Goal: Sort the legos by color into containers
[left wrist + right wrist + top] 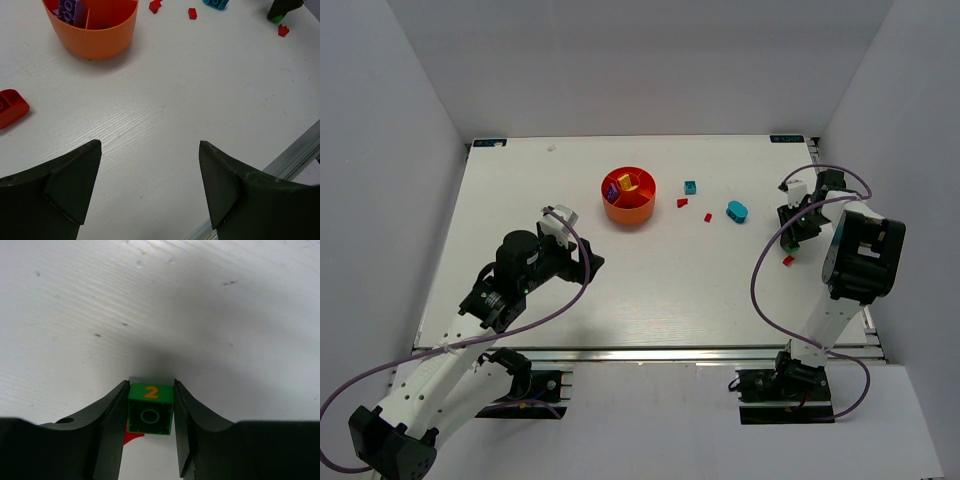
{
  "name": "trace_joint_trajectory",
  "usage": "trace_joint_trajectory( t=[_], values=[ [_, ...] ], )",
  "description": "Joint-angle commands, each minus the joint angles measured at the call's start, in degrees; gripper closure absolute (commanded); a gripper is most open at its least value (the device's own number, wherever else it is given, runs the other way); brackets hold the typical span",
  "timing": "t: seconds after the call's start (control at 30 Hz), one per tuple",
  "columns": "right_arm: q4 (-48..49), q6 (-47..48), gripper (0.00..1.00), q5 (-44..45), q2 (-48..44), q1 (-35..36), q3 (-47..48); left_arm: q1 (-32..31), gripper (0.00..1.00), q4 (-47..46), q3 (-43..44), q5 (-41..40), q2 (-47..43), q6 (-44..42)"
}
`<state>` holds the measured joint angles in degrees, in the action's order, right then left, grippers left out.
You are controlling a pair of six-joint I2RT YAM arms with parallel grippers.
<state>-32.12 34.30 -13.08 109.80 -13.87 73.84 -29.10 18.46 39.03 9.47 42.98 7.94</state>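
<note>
Pickup of green brick [150, 416] at right side of table [520, 300], well apart from bowl [626, 213] | right gripper [150, 390] pinching its sides | left gripper [150, 144] spread, empty | next: lift, carry over bowl, release apart from other colors

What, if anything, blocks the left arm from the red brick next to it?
Probably nothing, so likely yes: the left tool is open and empty, the red brick lies on bare table close by, and the bowl stands apart from it.
</note>
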Motion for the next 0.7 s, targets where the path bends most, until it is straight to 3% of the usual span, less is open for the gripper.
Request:
trace_joint_trajectory(
  t=[0.0,0.17,0.3,0.5,0.67],
  values=[
    [-2.33,1.38,0.99,-5.89,-4.41,0.33,2.53,-0.25,0.12,-0.18,0.44,-0.60,-0.35,-0.30],
    [-7.34,0.15,1.00,-17.05,-8.36,3.84,6.30,-0.25,0.11,-0.26,0.35,-1.30,-0.27,-0.21],
    [-7.96,-3.01,1.00,-24.79,-11.88,13.74,8.33,-0.25,0.12,-0.26,0.00,-2.88,-0.44,0.14],
    [-2.43,-11.34,1.00,-27.79,-9.79,28.00,14.82,-0.25,0.11,-0.62,-0.44,-6.75,-0.18,0.84],
    [6.70,-19.08,1.00,-23.24,-5.57,38.29,20.55,0.27,0.11,-0.44,-0.53,-8.60,0.87,1.11]
  ],
)
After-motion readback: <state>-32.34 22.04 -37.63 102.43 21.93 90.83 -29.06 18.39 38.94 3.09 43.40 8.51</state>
